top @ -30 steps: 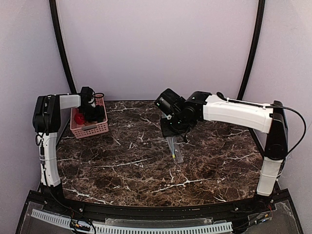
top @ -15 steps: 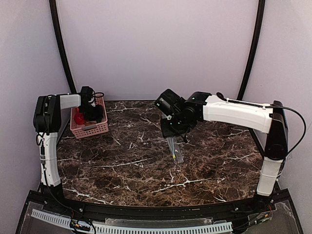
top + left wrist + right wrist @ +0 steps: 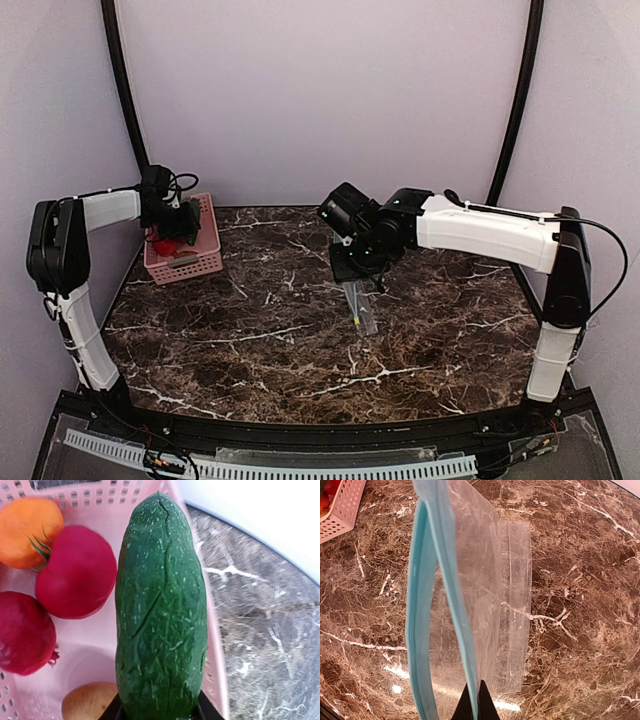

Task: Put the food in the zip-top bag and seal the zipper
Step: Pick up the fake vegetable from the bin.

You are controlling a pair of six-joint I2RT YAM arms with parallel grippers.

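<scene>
My left gripper (image 3: 159, 712) is shut on the lower end of a dark green cucumber (image 3: 160, 610), holding it over the pink basket (image 3: 75, 655). More food lies in the basket: an orange tomato-like piece (image 3: 27, 525), a red round piece (image 3: 75, 575), a dark red fruit (image 3: 22, 632) and a brownish piece (image 3: 87, 700). My right gripper (image 3: 476, 705) is shut on one teal-blue zipper (image 3: 447, 580) strip of the clear zip-top bag (image 3: 490, 605). The bag hangs with its mouth parted and its lower end on the table. From above, the bag (image 3: 358, 308) is mid-table under the right gripper (image 3: 352, 270).
The pink basket (image 3: 200, 262) stands at the back left of the marble table, by the left wall, with the left gripper (image 3: 172, 222) over it. Purple walls enclose the back and sides. Both arm bases stand at the near corners.
The left gripper closed on the cucumber in the basket, and the arm swung back towards the left wall with it. The right arm and bag have not moved.
</scene>
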